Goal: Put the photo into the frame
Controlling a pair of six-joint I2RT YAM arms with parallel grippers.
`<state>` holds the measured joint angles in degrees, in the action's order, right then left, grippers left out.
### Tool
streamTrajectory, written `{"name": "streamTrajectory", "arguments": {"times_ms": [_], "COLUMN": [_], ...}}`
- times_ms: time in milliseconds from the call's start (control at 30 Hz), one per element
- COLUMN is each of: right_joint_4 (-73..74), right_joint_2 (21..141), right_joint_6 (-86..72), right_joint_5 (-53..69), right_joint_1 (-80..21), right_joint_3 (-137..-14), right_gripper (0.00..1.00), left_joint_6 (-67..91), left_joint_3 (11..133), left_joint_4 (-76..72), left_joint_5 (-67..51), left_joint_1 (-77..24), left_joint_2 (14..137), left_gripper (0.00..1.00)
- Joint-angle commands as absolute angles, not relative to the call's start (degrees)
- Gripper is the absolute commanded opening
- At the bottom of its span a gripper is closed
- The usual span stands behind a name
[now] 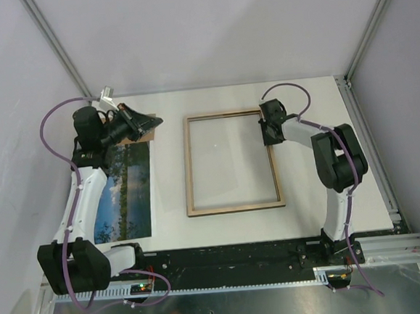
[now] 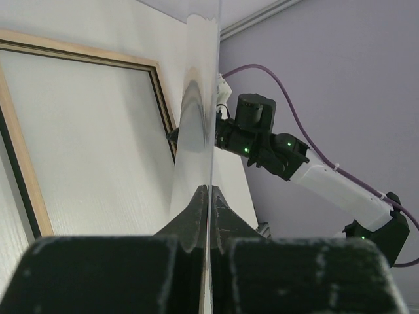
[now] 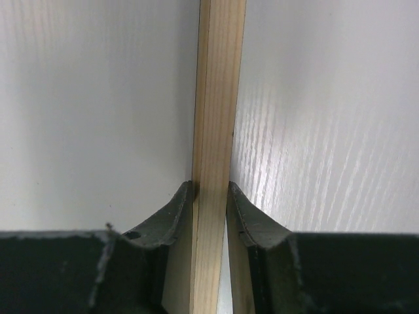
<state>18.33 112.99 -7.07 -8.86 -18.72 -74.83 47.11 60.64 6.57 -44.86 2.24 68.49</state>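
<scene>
An edge of a clear plastic sheet is pinched in the fully closed left gripper (image 2: 209,191); a rail of the frame (image 3: 219,98) is clamped by the right gripper (image 3: 211,190), jaws narrowly parted.

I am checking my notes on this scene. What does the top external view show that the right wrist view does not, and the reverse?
Only top external: the whole frame and the photo lying to its left. Only right wrist: the right pincer, its fingers pressing both sides of one pale wood rail, close up. Both: the frame lying on the white table, gripped by that pincer.
</scene>
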Motion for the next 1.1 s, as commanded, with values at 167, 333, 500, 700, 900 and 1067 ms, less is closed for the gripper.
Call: {"name": "streamTrajectory", "arguments": {"times_ms": [167, 333, 500, 700, 900, 1067], "right_joint_4": [25.5, 27.6, 30.0, 31.9, 29.3, 24.1], "right_joint_2": [119.0, 117.1, 113.9, 110.2, 102.7, 94.8], "right_joint_6": [-3.5, -6.8, -10.8, -12.5, -15.2, -21.1], "right_joint_5": [-10.0, -8.2, -6.8, -5.4, 0.6, 6.7], "right_joint_1": [-19.9, -19.9, -19.6, -19.0, -15.8, -9.9], "right_joint_3": [-77.4, -77.2, -77.2, -76.4, -74.0, -68.9], "right_gripper": [0.14, 0.2, 0.27, 0.41, 0.59, 0.63], "left_joint_6": [47.0, 47.1, 48.7, 50.5, 53.4, 57.6], "left_joint_3": [59.2, 58.4, 58.3, 58.0, 56.4, 55.5], "left_joint_4": [4.0, 4.0, 3.6, 2.5, 0.6, -3.7], "left_joint_5": [-46.1, -46.0, -45.8, -46.4, -46.5, -46.1], "left_joint_1": [1.4, 1.1, 1.1, 0.7, 0.5, -2.3], "left_joint_2": [69.9, 70.1, 69.6, 69.3, 69.0, 69.7], "left_gripper": [0.0, 0.0, 0.0, 0.0, 0.0, 0.0]}}
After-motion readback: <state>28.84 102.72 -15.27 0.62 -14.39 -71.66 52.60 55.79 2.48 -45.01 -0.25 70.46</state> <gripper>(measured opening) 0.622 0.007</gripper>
